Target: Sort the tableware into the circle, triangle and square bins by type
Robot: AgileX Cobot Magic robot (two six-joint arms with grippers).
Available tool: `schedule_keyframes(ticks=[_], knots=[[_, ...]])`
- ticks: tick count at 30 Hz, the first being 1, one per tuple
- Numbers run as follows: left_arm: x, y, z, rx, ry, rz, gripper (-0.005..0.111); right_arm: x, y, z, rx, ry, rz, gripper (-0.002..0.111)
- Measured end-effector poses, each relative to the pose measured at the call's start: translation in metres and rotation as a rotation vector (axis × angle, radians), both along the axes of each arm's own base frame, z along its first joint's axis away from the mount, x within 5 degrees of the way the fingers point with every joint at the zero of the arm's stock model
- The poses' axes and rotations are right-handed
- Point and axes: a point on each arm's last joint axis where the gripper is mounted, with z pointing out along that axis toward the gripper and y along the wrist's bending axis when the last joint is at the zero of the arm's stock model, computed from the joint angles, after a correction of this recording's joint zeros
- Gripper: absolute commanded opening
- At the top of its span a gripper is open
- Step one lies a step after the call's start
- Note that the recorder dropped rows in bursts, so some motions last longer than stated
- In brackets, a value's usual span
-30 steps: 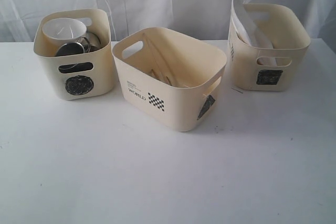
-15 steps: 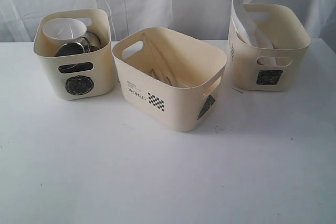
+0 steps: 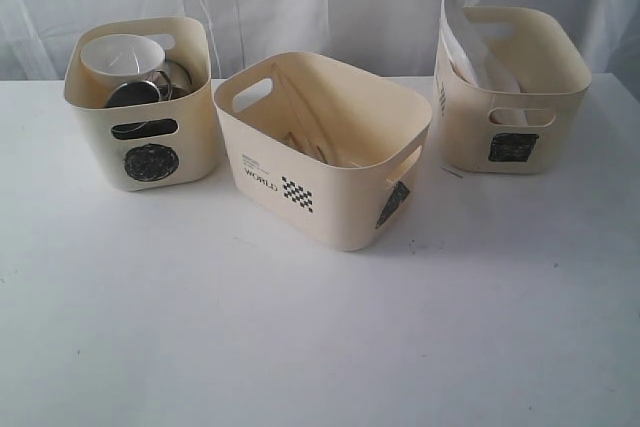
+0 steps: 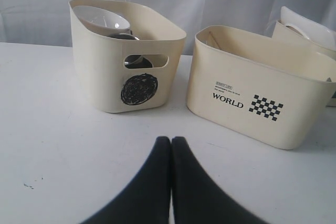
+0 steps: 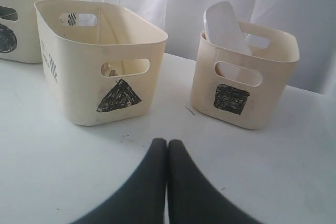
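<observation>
Nothing loose on the white table point(image 3: 300, 347); sorting looks complete, so I judge the step in hand to be parking clear.

- Cream plastic tub marked with a black scribbled circle point(image 3: 100, 147): small white bowl point(image 3: 122, 55) on top, steel mug point(image 3: 135, 94) just under it.
- Cream tub with the black triangle point(image 3: 330, 202), in the middle: pale stick-like pieces low inside point(image 3: 300, 142) (cutlery not clearly made out).
- Cream tub with the black square point(image 3: 470, 137): large white square plate point(image 3: 462, 32) standing tilted against the wall, its edge above the rim.
- Thin sliver point(image 3: 452, 173) on the table just beside the square tub; too small to tell what it is.

To do it well: hold both arms back from the tubs, make no sweep near the rims, and check that sliver before calling it done.

Pose: neither arm shows in the exterior view. The left gripper point(image 4: 171, 142) sits low, pointing at the circle and triangle tubs, well apart from them. The right gripper point(image 5: 167, 144) likewise faces the triangle and square tubs. Both have their dark fingers pressed together, holding nothing.
</observation>
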Motion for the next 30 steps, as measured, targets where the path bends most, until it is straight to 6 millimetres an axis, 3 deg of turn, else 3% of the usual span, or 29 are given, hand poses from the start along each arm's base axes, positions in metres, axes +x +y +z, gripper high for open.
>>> schedule_keyframes(ticks=[30], knots=[[0.0,0.0,0.0,0.0,0.0,0.0,0.0,0.0,-0.0003,0.0,0.005,0.001,-0.004,0.0]])
